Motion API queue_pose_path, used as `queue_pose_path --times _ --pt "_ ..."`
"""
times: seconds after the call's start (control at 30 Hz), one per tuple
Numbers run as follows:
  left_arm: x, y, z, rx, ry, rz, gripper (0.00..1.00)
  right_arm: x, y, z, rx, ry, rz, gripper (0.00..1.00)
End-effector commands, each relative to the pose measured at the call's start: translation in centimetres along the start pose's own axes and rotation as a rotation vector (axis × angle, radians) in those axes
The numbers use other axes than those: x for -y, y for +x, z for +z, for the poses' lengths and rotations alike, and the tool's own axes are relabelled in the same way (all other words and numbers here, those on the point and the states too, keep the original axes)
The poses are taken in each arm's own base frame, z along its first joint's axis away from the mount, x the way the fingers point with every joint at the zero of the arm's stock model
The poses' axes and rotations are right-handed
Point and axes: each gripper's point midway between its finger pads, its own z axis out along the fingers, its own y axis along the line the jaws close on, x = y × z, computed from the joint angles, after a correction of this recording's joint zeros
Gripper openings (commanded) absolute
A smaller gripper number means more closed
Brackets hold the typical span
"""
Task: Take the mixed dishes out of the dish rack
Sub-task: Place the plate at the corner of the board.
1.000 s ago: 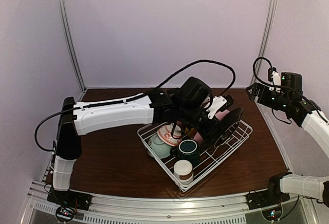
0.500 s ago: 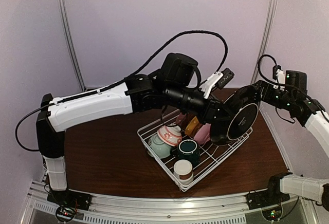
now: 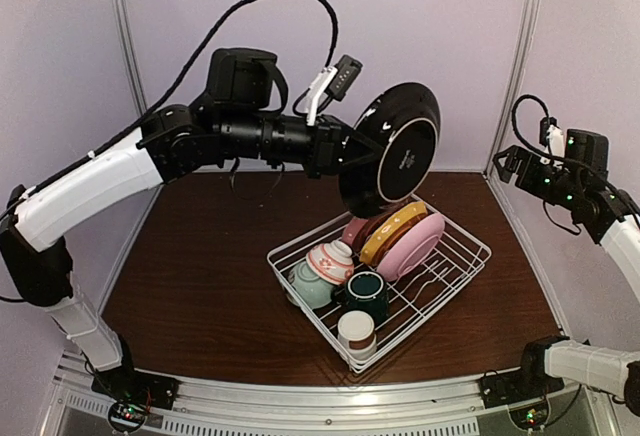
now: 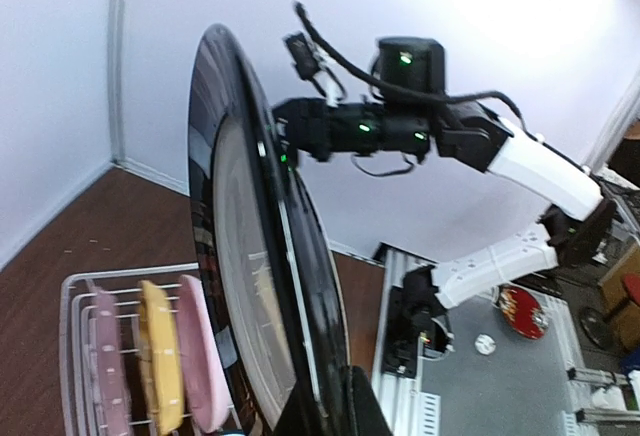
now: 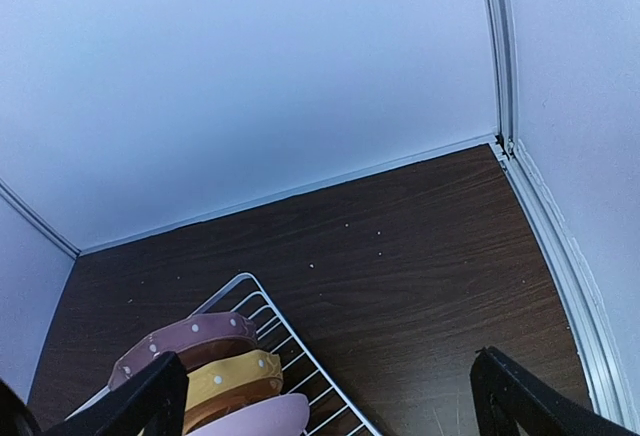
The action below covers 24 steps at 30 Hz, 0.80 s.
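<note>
Above the rack, the left pincer is clamping a black plate, the right pincer is standing wide and empty, and plates, bowls, mug and cup are awaiting removal.

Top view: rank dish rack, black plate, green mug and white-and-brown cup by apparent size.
1. dish rack
2. black plate, held up nearer the camera
3. green mug
4. white-and-brown cup, nearly the mug's size

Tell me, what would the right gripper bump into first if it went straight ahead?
Probably the bare brown table, just past the dish rack corner. The plates sit off to the side of the open right gripper, but depth is hard to judge.
</note>
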Motion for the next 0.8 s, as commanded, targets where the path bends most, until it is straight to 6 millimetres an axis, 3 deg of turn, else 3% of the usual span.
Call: queue_pose_path --times 0.0,0.13,0.3,0.57,0.77 --pt "-4.5 -7.4 -7.3 0.236 -0.316 0.150 0.00 -0.4 0.0 0.1 -0.009 -0.023 0.010 1.00" --pt "-10.1 -6.5 -11.3 0.225 -0.532 0.090 0.00 -0.5 0.1 0.3 -0.010 -0.032 0.010 1.00" --pt "-16.4 -4.0 -16.3 0.170 -0.864 0.025 0.00 -0.7 0.4 0.7 -0.014 -0.050 0.020 1.00" --pt "-25.4 3.8 -22.0 -0.037 -1.310 -0.105 0.00 -1.0 1.2 1.7 -0.030 -0.086 0.037 1.00" --pt "-29.9 9.8 -24.4 -0.163 -1.482 -0.183 0.00 -1.1 1.9 2.2 -0.043 -0.104 0.049 1.00"
